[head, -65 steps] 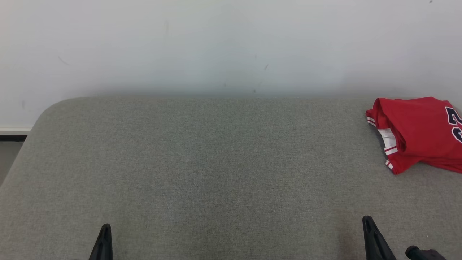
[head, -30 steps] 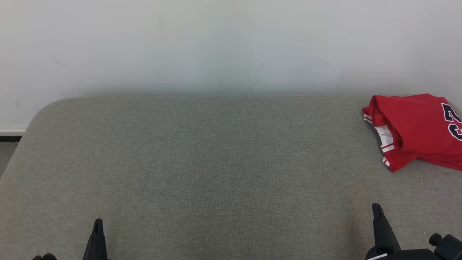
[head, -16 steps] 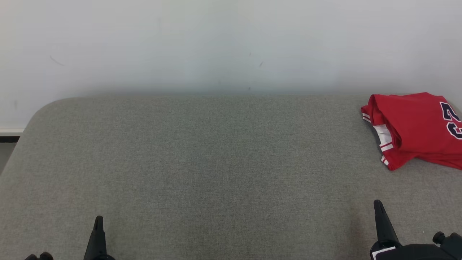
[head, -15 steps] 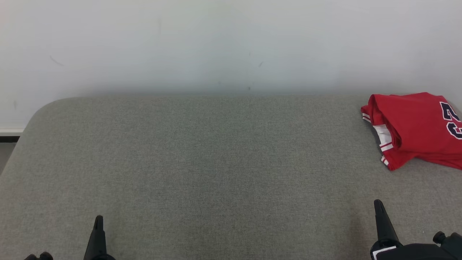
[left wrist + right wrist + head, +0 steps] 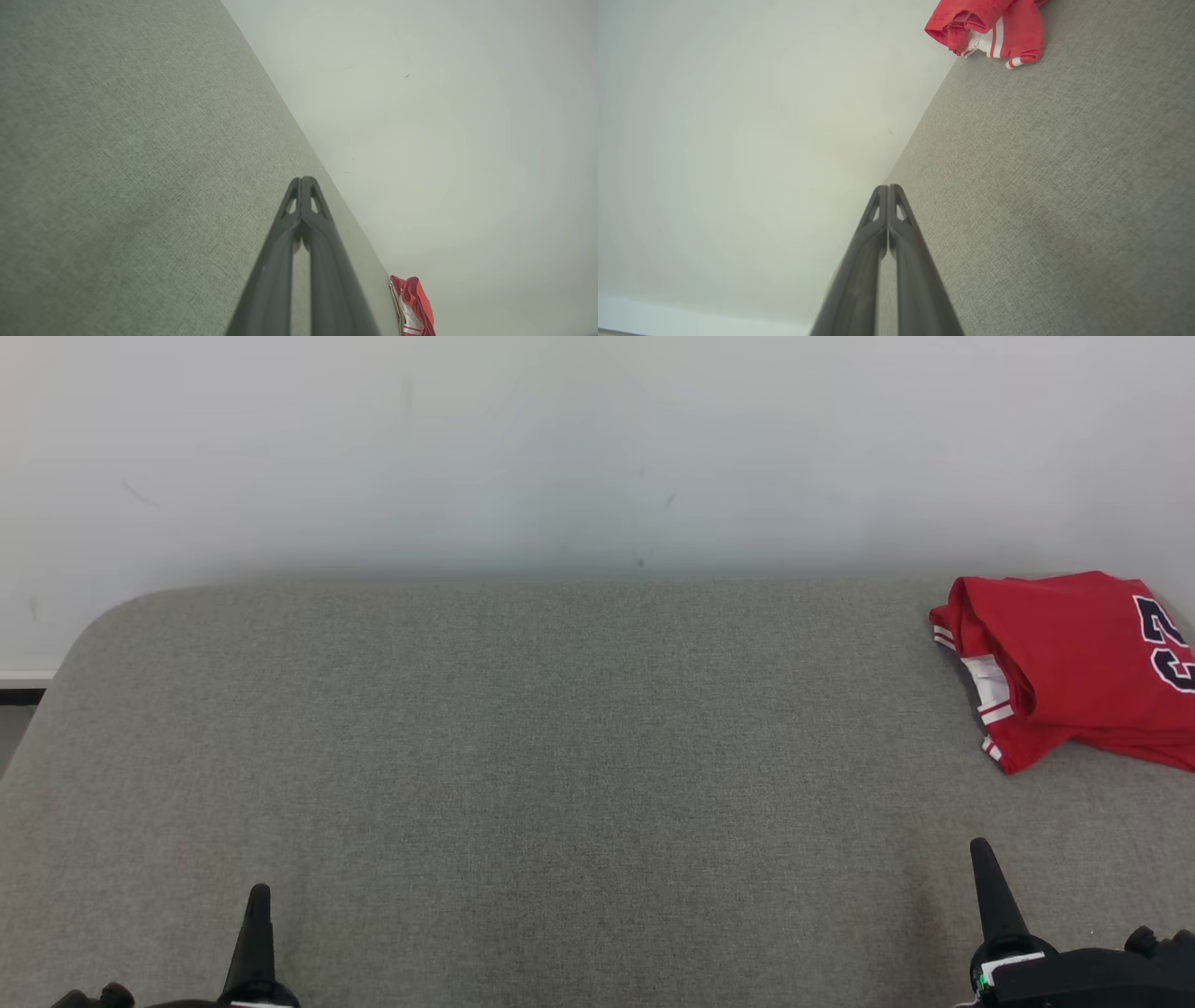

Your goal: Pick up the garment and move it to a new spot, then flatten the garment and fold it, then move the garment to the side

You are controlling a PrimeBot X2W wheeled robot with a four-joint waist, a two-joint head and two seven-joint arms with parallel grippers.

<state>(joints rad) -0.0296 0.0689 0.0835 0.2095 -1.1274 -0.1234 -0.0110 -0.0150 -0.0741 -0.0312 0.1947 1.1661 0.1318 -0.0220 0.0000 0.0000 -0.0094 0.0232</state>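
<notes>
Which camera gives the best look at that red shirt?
The head view: the red shirt lies folded at the far right, its dark number and white-striped trim plain, though the picture's edge cuts it. The right wrist view catches its bunched end at the top; the left wrist view a small distant sliver.

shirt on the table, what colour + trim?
Red shirt with white stripe trim and dark navy numbers outlined in white. Head view shows it best.

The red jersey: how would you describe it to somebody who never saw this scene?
A wide grey fabric surface stands against a pale wall. At its far right side lies the folded red jersey. White-striped trim and dark numerals set it apart from the plain grey around it.
</notes>
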